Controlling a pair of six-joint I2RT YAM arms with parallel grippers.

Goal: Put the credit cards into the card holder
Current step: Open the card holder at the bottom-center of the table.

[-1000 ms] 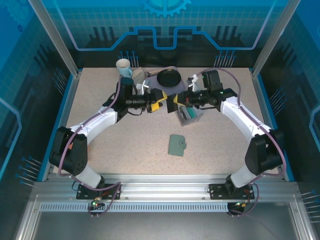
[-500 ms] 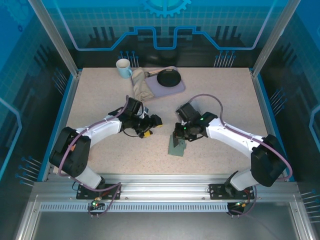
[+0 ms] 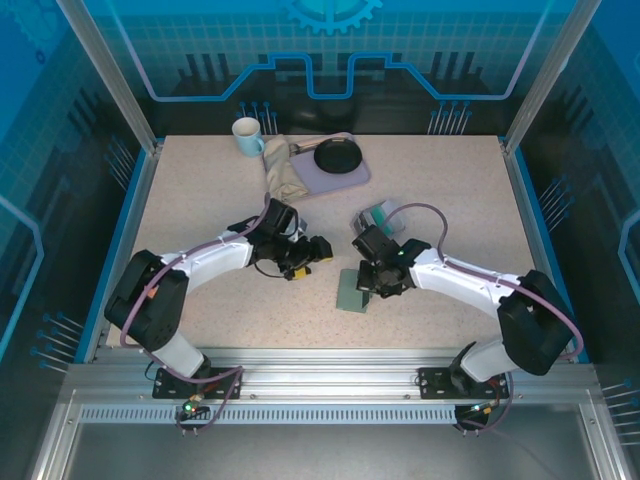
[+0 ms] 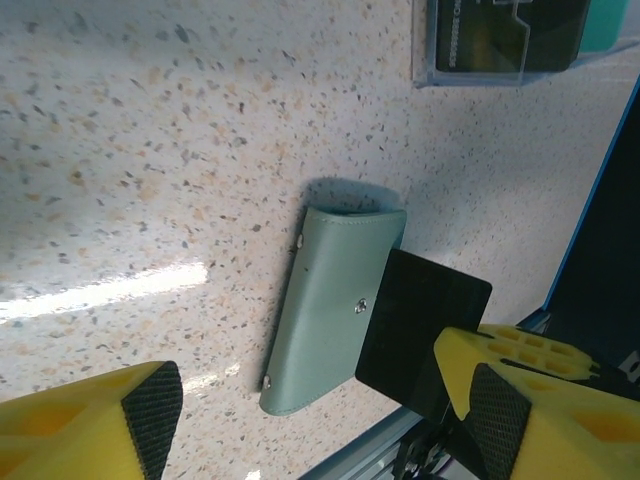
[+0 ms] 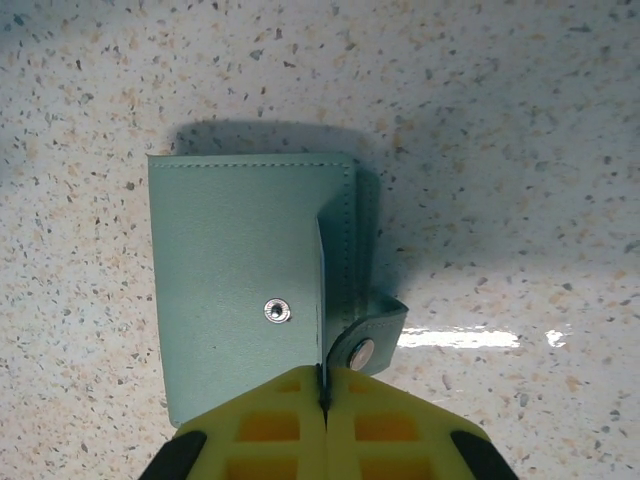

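The card holder (image 3: 350,294) is a teal-green wallet lying flat on the speckled table, near the front middle. My right gripper (image 3: 370,283) stands over it, and in the right wrist view it (image 5: 323,390) is shut on a thin black card, which is seen edge-on beside the undone snap strap (image 5: 368,340). My left gripper (image 3: 311,258) hovers open just left of it, and its yellow fingers (image 4: 95,420) frame the card holder (image 4: 325,310). The other credit cards (image 4: 505,35), dark and teal, stand in a small box (image 3: 381,216) behind the right gripper.
At the back stand a light blue mug (image 3: 247,133), a crumpled beige cloth (image 3: 285,176) and a black pan (image 3: 335,156) on a purple mat (image 3: 352,177). The metal front rail (image 3: 320,365) runs just in front of the card holder.
Both arms have come forward from the box at the back. The right gripper has dropped onto the card holder and pinches a black card over it. The left gripper has moved in beside it.
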